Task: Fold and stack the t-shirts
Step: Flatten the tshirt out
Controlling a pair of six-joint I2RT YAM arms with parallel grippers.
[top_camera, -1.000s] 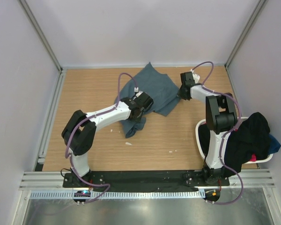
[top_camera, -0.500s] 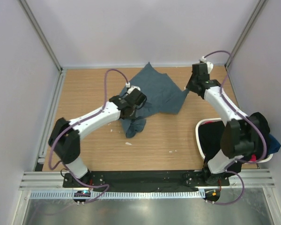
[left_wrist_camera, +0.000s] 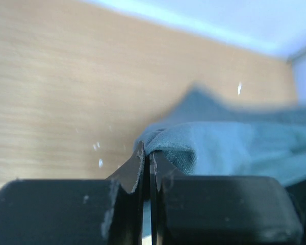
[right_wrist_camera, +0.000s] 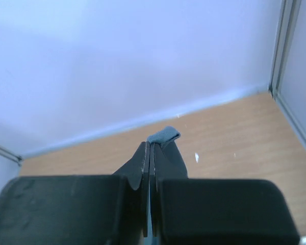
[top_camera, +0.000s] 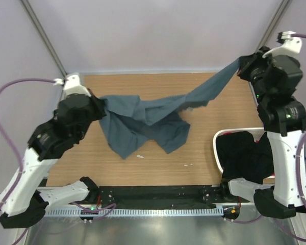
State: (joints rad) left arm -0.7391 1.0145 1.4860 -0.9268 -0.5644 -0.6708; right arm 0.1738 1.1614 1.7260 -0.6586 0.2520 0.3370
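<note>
Within the last second both arms swung up and apart, the left pincer (top_camera: 98,106) out to 9 o'clock and the right pincer (top_camera: 241,66) to 2 o'clock. Each was clamped on an edge of the slate-blue t-shirt (top_camera: 143,120); the left had only just closed. The shirt, a heap near 12 o'clock before, hung stretched between them, its middle sagging toward the table (top_camera: 194,153). Judged: spreading under way, no fold begun. Dark shirts (top_camera: 245,153) waited in the basket (top_camera: 215,148) at 4 o'clock.
</note>
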